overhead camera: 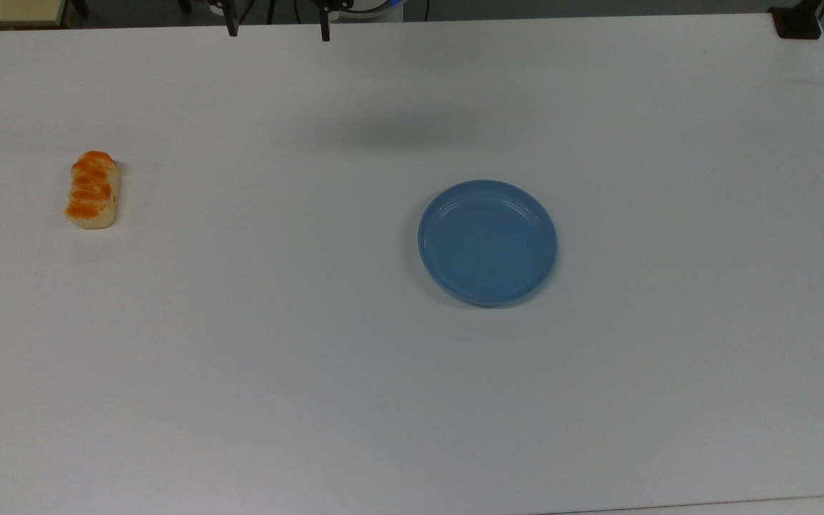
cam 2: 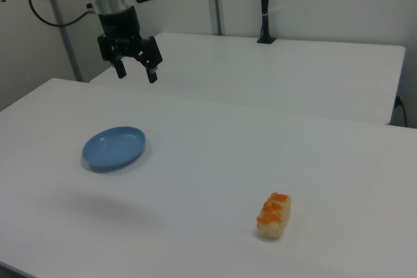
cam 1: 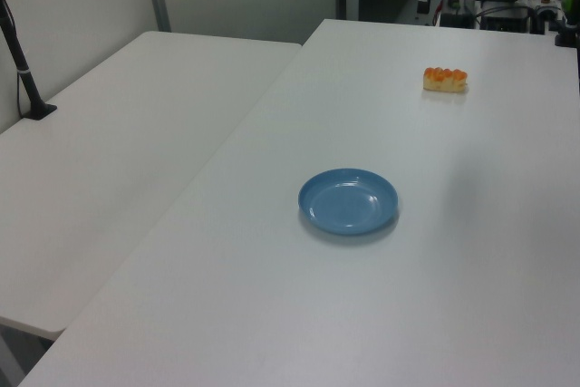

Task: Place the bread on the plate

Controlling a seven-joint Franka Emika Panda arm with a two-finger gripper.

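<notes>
The bread (overhead camera: 93, 190), a pale loaf with an orange glazed top, lies on the white table near the top view's left edge; it also shows as the bread (cam 1: 445, 80) and the bread (cam 2: 274, 215). The blue plate (overhead camera: 487, 242) sits bare near the table's middle, seen too as the plate (cam 1: 348, 201) and the plate (cam 2: 114, 148). My gripper (cam 2: 136, 73) hangs open high above the table, beyond the plate in the right view, with nothing between its fingers. Its two fingertips (overhead camera: 230, 30) poke in at the top view's upper edge.
The white table (overhead camera: 312, 357) carries just the bread and plate. A second white table (cam 1: 118, 142) adjoins it on the left view's left. A black post with a cable (cam 1: 23, 74) stands on that table. Cluttered equipment (cam 1: 507, 6) lies past the far end.
</notes>
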